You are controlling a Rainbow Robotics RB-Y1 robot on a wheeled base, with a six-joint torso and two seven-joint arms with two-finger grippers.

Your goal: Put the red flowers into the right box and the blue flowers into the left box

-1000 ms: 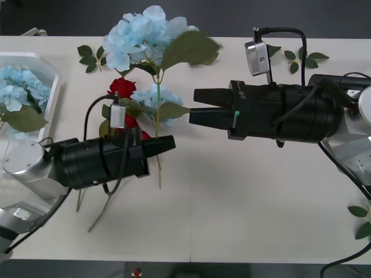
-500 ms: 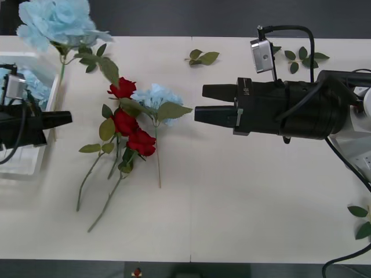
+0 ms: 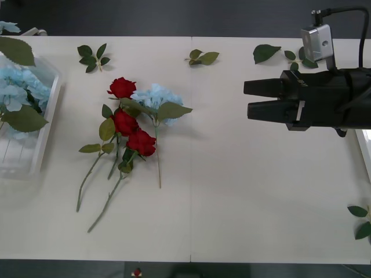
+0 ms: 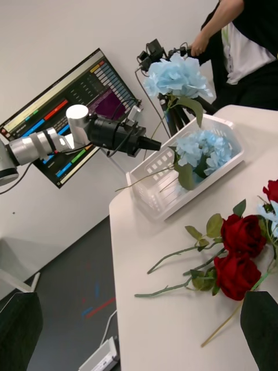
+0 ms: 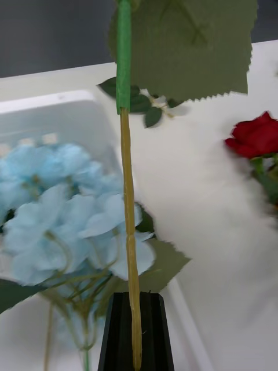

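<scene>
left box (image 3: 51, 101): i see it at the far left edge of the front view, already holding several blue flowers (image 3: 17, 92). i judge that half of the task well advanced.
left gripper (image 5: 134, 324): black fingers pressed together on the stem (image 5: 128, 220) of one more blue flower. its bloom (image 4: 176, 75) shows in the right wrist view, raised above the box (image 4: 191, 168) at upper centre, so i judge this flower is carried but not yet laid in.
blue left on table: one blue head (image 3: 155, 95) lies at centre left of the front view, touching the roses.
red flowers (image 3: 128, 124): i count three blooms in the front view, in a loose pile at centre left with stems running down and left. none is moved yet, so the red half looks not yet begun.
right box: a white strip at the right edge of the front view may be its rim; i cannot tell for sure.
right gripper (image 3: 250, 98): at upper right of the front view, fingers spread, holding nothing, well apart from the pile.
view difference, right wrist: it shows the left arm (image 4: 87, 136) in full with the raised bloom.
view difference, left wrist: it shows the pinch on the stem close up, with the box flowers (image 5: 63, 203) behind.
view difference, front: it gives the layout of the table (image 3: 243, 202) and the loose leaf sprigs (image 3: 93, 57) along the top.
</scene>
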